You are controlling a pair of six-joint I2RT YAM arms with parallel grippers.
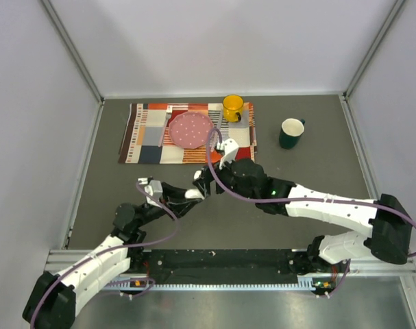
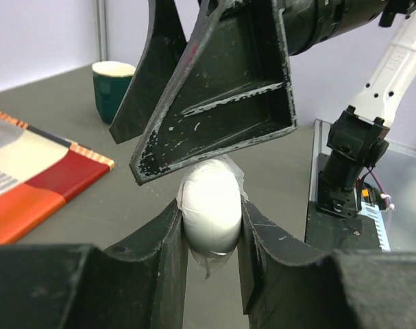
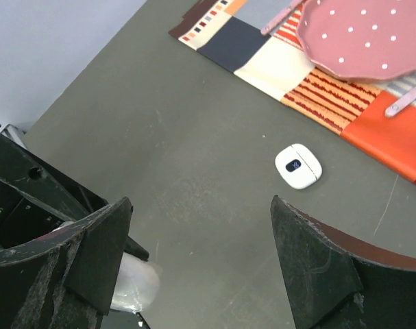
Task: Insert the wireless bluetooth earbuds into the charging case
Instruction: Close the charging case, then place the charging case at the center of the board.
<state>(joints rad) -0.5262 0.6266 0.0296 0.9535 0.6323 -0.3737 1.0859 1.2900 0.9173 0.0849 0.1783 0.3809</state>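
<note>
Clamping a white plastic-wrapped thing (image 2: 209,205) over the worktop (image 2: 125,205), the left hand (image 2: 209,229) presents it beneath the wide-open right hand (image 3: 201,226); no earbuds show, so insertion looks undone.

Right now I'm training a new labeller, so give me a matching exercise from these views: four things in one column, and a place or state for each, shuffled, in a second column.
Things:
1. pink dotted plate
2. dark green mug
3. white plastic-wrapped thing
4. right gripper

Places or states:
A. open, holding nothing
B. on the patterned cloth
C. clamped in the left gripper
D. standing on the bare table, right of the cloth

Pairs: 1-B, 2-D, 3-C, 4-A.
</note>
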